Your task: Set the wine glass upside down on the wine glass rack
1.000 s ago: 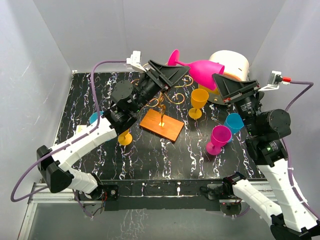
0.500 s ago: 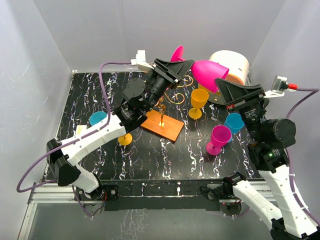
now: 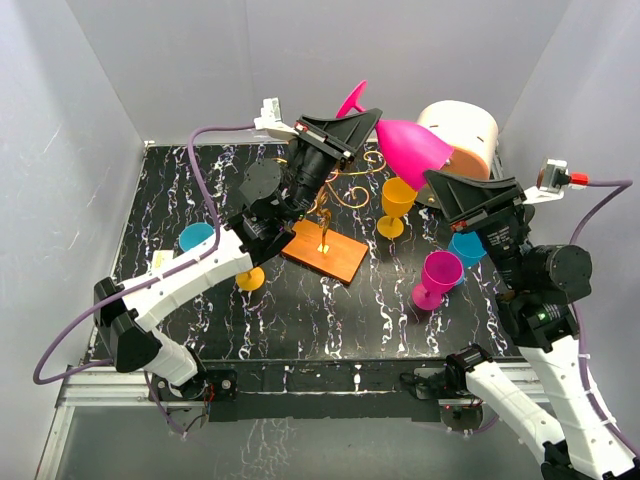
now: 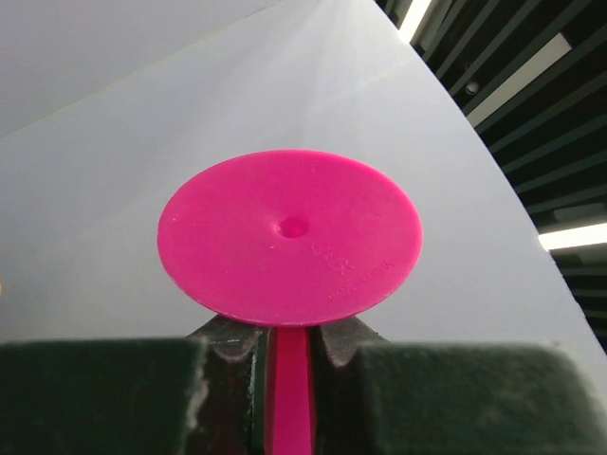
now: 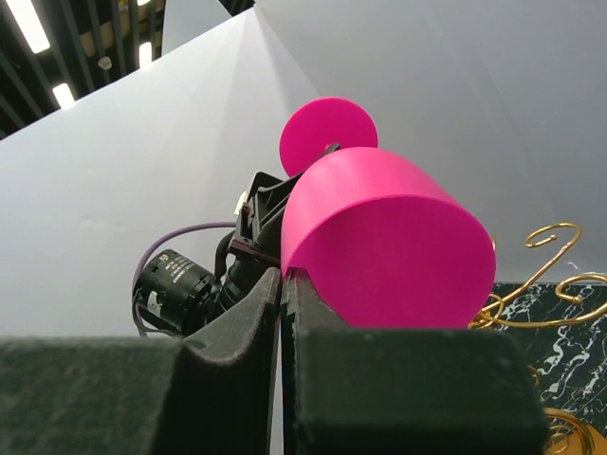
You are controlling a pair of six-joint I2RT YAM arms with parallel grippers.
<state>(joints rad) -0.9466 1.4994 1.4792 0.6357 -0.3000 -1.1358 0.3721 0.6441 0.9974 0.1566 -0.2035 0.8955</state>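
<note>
Top: glass [image 3: 415, 148] airborne, sideways, over table's [image 3: 200, 190] far edge; rack [image 3: 322, 250] below, near table middle. Left gripper [image 3: 370, 118] at stem, right gripper [image 3: 432, 178] at bowl rim. Handover, I judge.
Left wrist: claw clamped on stem under foot; rack unseen.
Right wrist: claw pinched together on bowl wall; rack's scrolls show at lower right.
Next: right releases, left holds glass briefly, then lets go once right grips it again.

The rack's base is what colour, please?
The base is orange-brown, clearest in the top external view.
</note>
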